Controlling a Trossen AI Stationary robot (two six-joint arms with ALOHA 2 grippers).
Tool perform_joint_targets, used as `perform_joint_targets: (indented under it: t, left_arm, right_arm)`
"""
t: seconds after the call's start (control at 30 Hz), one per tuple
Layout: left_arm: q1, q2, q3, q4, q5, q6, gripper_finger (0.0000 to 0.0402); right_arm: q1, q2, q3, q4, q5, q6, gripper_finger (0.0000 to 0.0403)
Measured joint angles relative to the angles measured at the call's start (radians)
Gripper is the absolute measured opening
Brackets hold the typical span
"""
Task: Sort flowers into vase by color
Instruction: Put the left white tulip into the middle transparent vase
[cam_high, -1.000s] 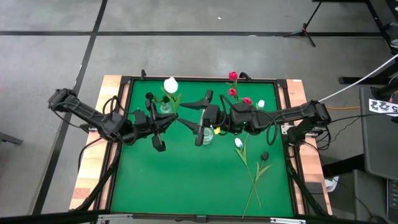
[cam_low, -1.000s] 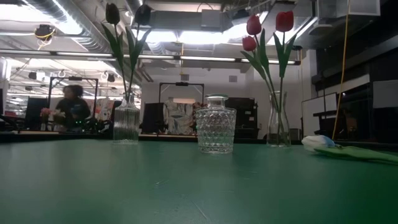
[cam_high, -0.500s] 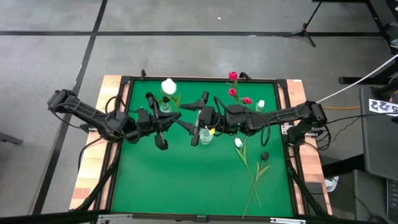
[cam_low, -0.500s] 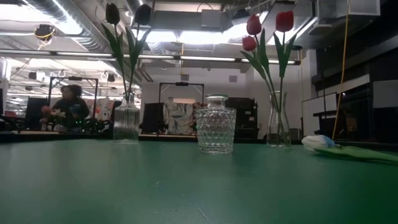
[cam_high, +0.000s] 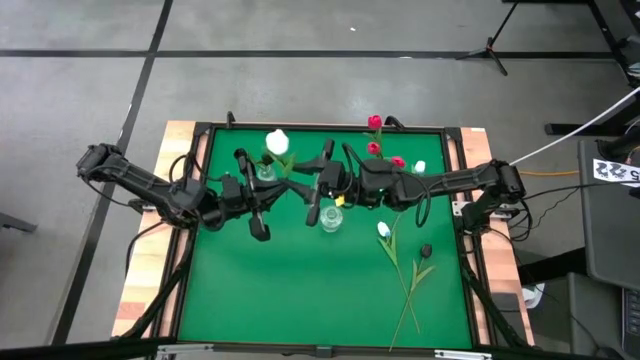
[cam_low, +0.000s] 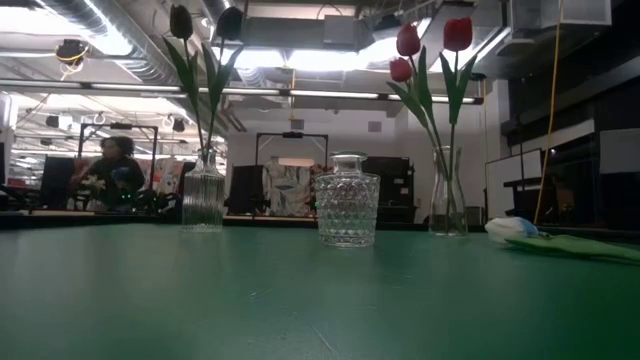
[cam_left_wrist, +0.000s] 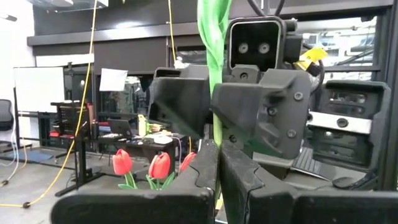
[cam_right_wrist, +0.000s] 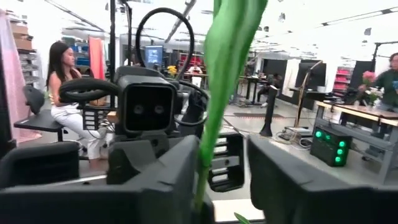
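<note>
Looking straight down, the high view showed both arms meeting over the green counter (cam_high: 300, 290). The left hand (cam_high: 262, 200) and the right hand (cam_high: 318, 190) flanked a white tulip (cam_high: 277, 142) whose head lay at about 12 o'clock from them, above the small vase (cam_high: 264, 172). A faceted glass jar (cam_high: 331, 218) stood just below the right hand. Red tulips (cam_high: 375, 123) rose at 1 o'clock, and two loose flowers (cam_high: 408, 275) lay on the counter at 4 o'clock.

The low view showed dark tulips (cam_low: 181, 22) in a ribbed vase (cam_low: 203, 198), the jar in the middle, and red tulips in a slim vase (cam_low: 447, 192).

From the left wrist, that hand's fingers (cam_left_wrist: 199, 177) were nearly closed, pinching the green stem (cam_left_wrist: 214, 50).

From the right wrist, the fingers (cam_right_wrist: 168, 180) stood parted around the stem; whether they touched it could not be told.
</note>
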Motion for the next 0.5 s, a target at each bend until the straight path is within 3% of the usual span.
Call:
perform_joint_targets:
  t: [0.17,0.37,0.5]
  left_arm:
    - [0.001,0.000,0.000,-0.001,-0.002,0.001,0.0003]
    - [0.013,-0.003,0.000,-0.047,-0.001,-0.001,0.0006]
    - [0.003,-0.008,0.002,-0.111,-0.006,-0.001,0.0033]
  right_arm:
    - [0.000,0.000,0.000,-0.008,-0.042,-0.012,0.0019]
    - [0.001,0.000,-0.001,-0.015,-0.018,-0.012,0.0010]
    - [0.003,-0.003,-0.002,-0.013,0.014,-0.017,0.0011]
